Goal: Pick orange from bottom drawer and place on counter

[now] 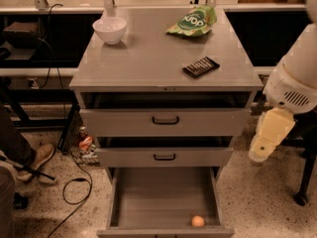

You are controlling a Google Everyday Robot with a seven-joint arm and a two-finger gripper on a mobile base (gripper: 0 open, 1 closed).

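The orange [197, 221] lies in the open bottom drawer [148, 197], at the front right, close to the front wall. The counter [148, 58] is the grey top of the cabinet above it. My arm [292, 88] shows, to the right of the cabinet, with the cream gripper [270, 133] hanging at the height of the middle drawer. My gripper is in view and open. The arm is apart from the orange and the drawer.
On the counter stand a white bowl [109, 29] at back left, a green snack bag [192, 21] at back right and a dark bar [200, 66] at front right. The two upper drawers [165, 121] stand slightly open. A person's shoe [37, 157] and cables [74, 192] are on the floor at left.
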